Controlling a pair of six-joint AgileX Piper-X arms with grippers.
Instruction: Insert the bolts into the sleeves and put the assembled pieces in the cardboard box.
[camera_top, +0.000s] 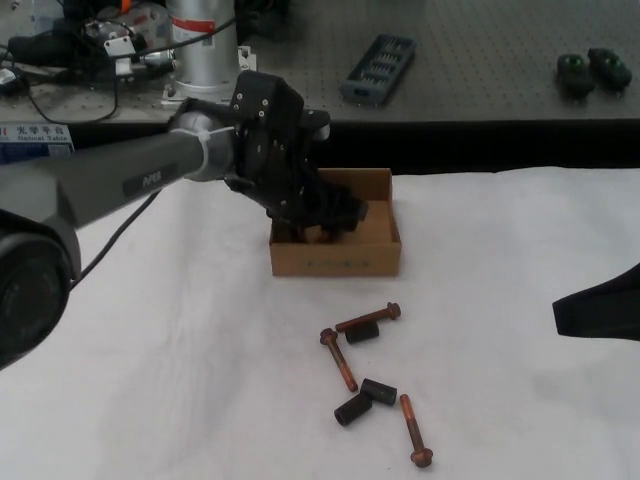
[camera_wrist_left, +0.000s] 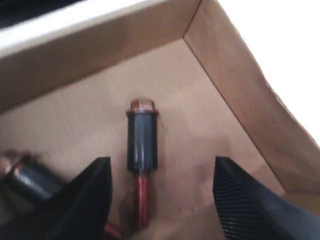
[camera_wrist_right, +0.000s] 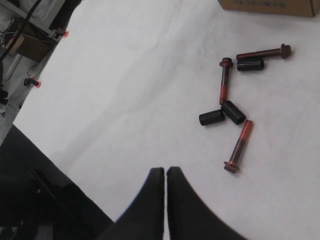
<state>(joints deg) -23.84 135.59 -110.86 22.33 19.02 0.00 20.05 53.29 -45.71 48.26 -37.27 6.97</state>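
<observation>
The cardboard box (camera_top: 335, 262) stands on the white cloth, and my left gripper (camera_top: 318, 228) reaches down into it. Inside, a bolt in its black sleeve (camera_wrist_left: 142, 142) lies on the box floor (camera_wrist_left: 200, 115) between the open fingers (camera_wrist_left: 92, 200) of my left gripper (camera_wrist_left: 160, 200), untouched by either. A second assembled piece (camera_wrist_left: 27, 175) lies beside it. In front of the box lie three loose copper bolts (camera_top: 368, 319) (camera_top: 340, 362) (camera_top: 415, 430) and three black sleeves (camera_top: 361, 331) (camera_top: 379, 391) (camera_top: 351, 408). My right gripper (camera_wrist_right: 165, 197) hangs shut and empty above the cloth, apart from the bolts (camera_wrist_right: 238, 146) and sleeves (camera_wrist_right: 211, 118).
The right arm (camera_top: 600, 305) shows at the right edge. Behind the cloth, the perforated bench carries a dark tray (camera_top: 378, 65), a metal cylinder (camera_top: 203, 40), cables and two green-black objects (camera_top: 595, 70). The cloth's edge (camera_wrist_right: 60, 165) drops to a dark area.
</observation>
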